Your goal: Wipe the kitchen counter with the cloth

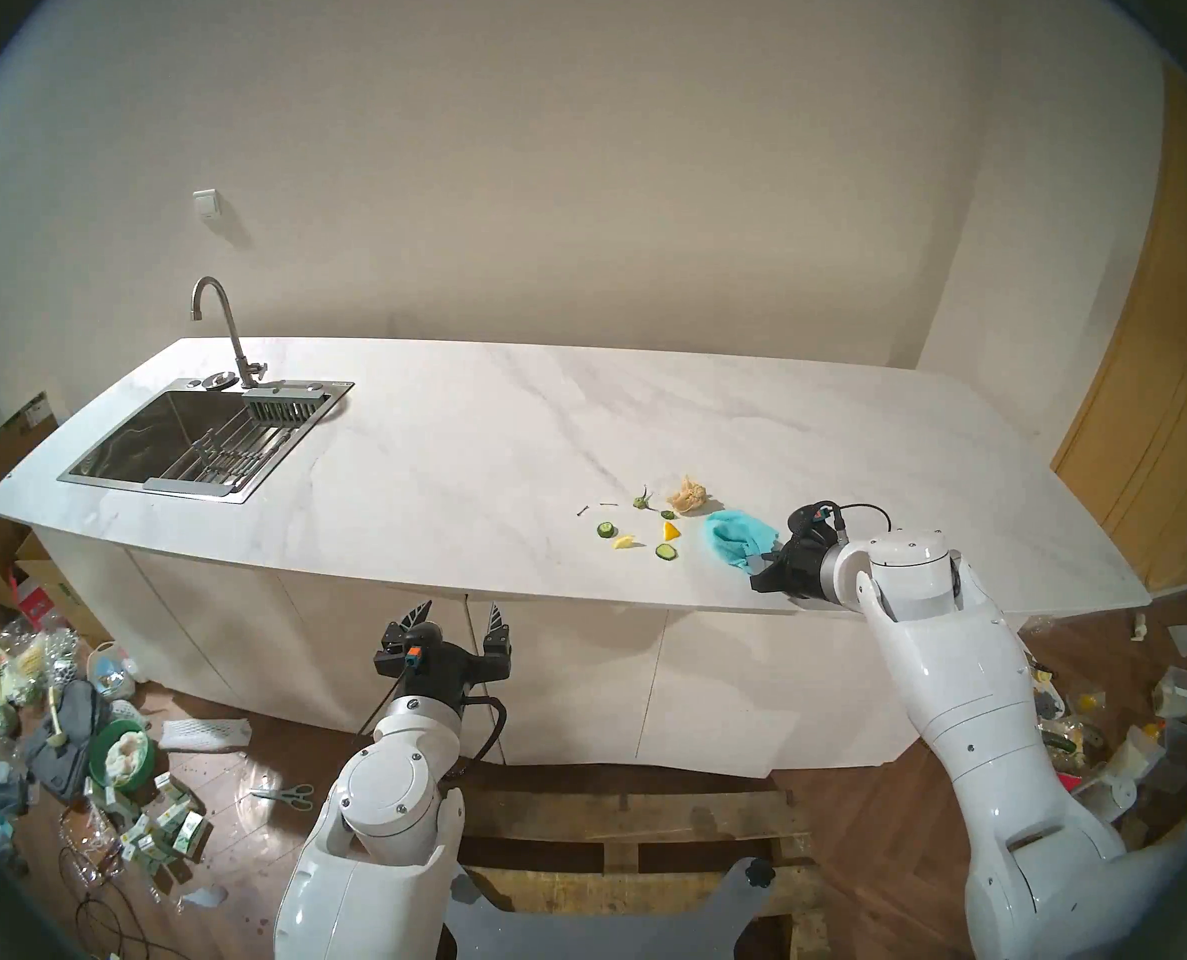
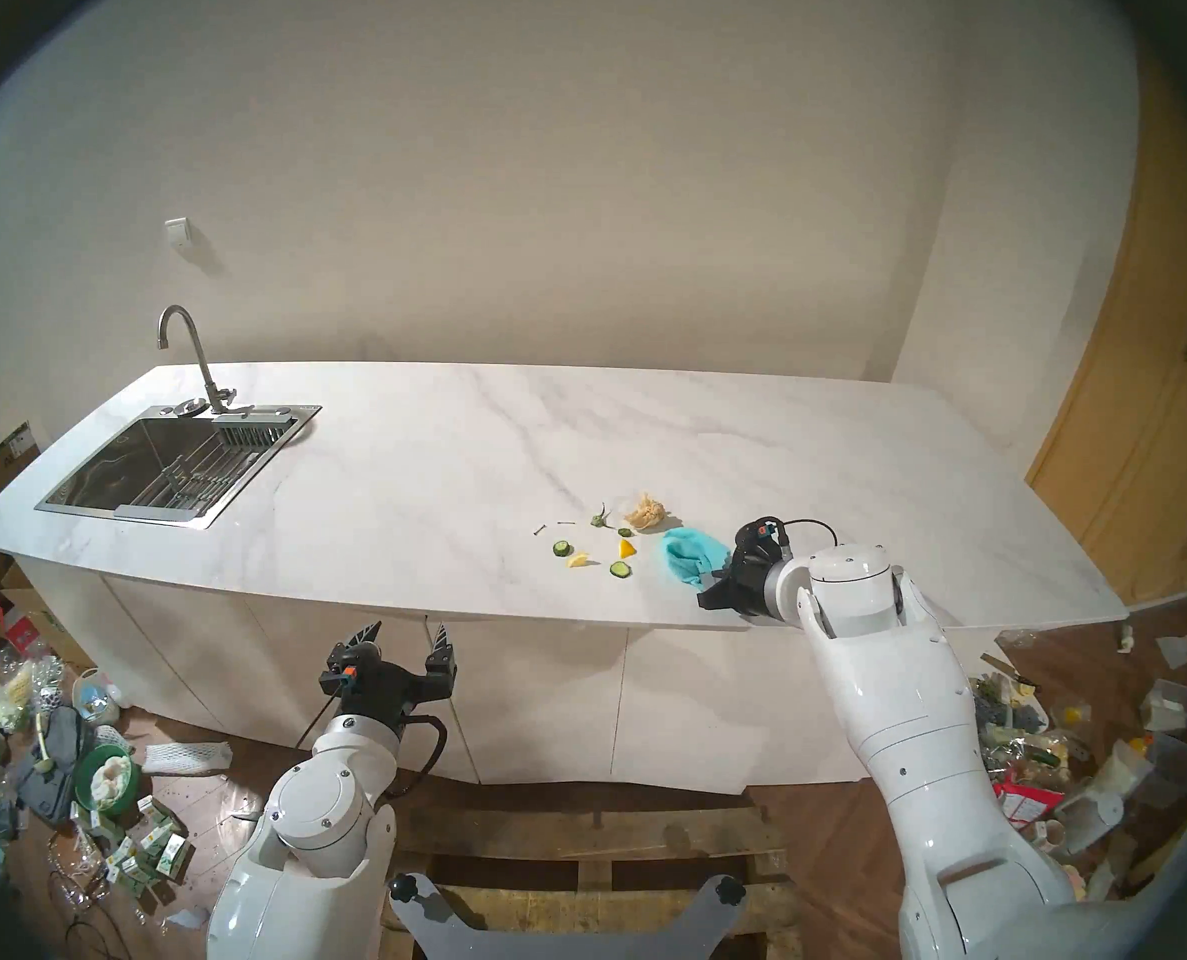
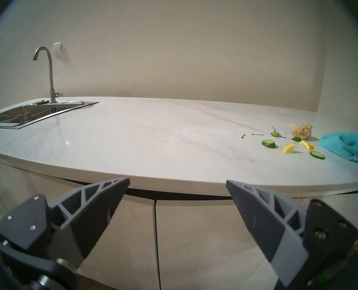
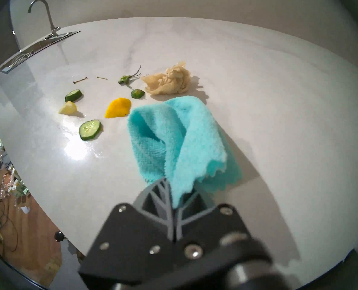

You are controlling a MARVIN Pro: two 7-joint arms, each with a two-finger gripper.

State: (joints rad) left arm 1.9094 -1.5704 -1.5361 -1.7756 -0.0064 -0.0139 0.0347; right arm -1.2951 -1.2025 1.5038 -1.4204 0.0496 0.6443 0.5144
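The white marble-look kitchen counter (image 1: 479, 453) runs across the head view, with the steel sink (image 1: 161, 439) and faucet at its left. The turquoise cloth (image 1: 732, 535) lies crumpled near the counter's front right. My right gripper (image 1: 760, 560) is shut on the cloth's near edge; in the right wrist view the cloth (image 4: 174, 136) drapes forward onto the counter from the gripper (image 4: 176, 191). My left gripper (image 1: 459, 616) is open and empty, below the counter's front edge, before the cabinet fronts.
Left of the cloth lie cucumber slices (image 4: 89, 129), lemon pieces (image 4: 118, 110), green stems (image 4: 124, 80), two small sticks and a beige paper wad (image 4: 168, 82). Litter covers the floor on both sides. A wooden door (image 1: 1159, 356) stands at the right.
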